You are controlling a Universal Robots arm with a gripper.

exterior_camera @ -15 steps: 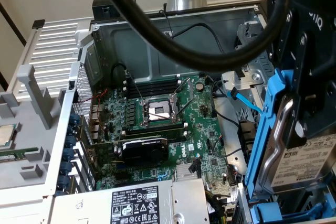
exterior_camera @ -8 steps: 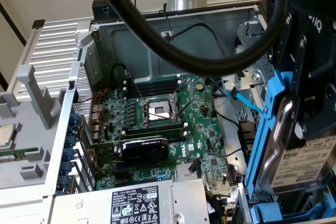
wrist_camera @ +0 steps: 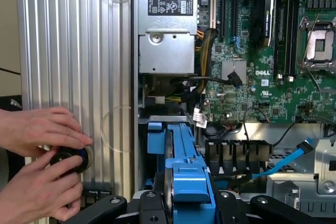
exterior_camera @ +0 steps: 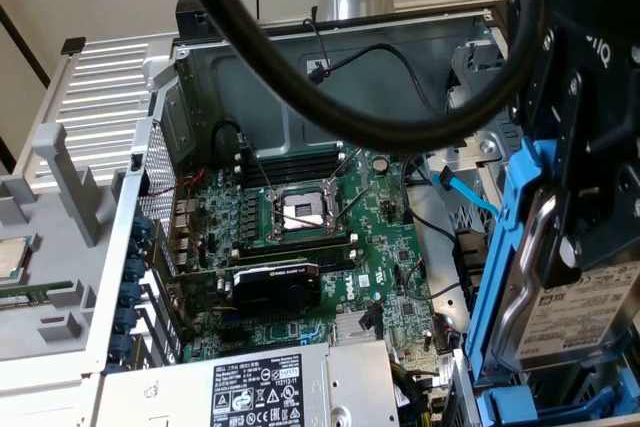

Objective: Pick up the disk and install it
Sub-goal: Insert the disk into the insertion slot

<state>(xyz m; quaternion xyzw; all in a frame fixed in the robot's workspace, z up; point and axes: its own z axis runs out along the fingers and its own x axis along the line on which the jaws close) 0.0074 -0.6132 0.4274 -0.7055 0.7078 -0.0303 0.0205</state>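
We see the hand clamped on the disk, its fingers closed from both sides on the blue carrier that frames the drive. The disk hangs in the air at the exterior view's right, over the drive-bay corner of the open computer case. It is near the blue data cable and apart from the motherboard.

We judge the disk to be dense, rigid and sensitive to knocks. Its bare metal faces look smooth and would likely slip more readily than the plastic. The carrier seems thinner and may flex a little. We think the sound hold is across the carrier's long rails near the middle, off the label and the connector end.

The disk stands on edge, with its labelled face turned toward the exterior camera. Its long axis runs nearly upright in that view, leaning slightly. It extends straight out from the hand, with the far end pointing down toward the bay.
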